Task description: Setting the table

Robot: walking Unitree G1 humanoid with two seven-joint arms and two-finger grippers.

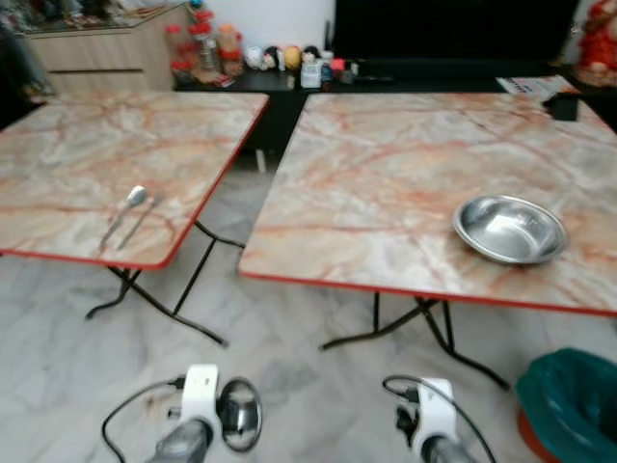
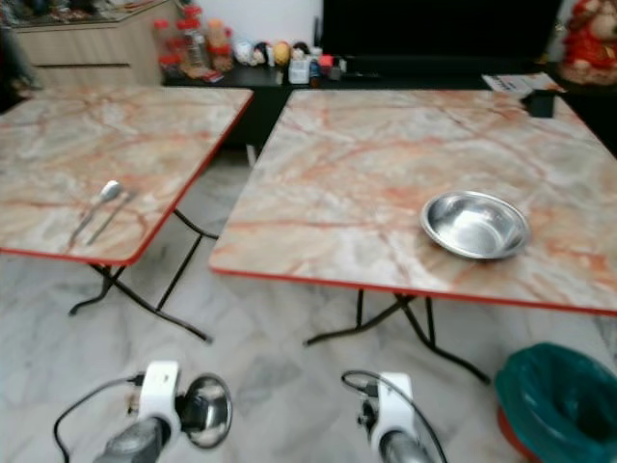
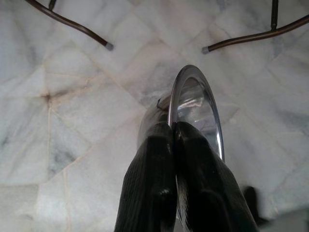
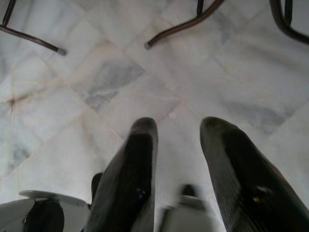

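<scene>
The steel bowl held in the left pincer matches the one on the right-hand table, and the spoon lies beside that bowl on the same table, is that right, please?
Not quite: the spoon lies on the left-hand table, away from the bowl on the right-hand table, as the left eye view shows. The left pincer does hold a steel bowl.

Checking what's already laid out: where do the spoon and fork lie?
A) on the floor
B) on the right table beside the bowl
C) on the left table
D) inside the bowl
C: the spoon and fork lie together on the left table, apart from the bowl on the right table.
</scene>
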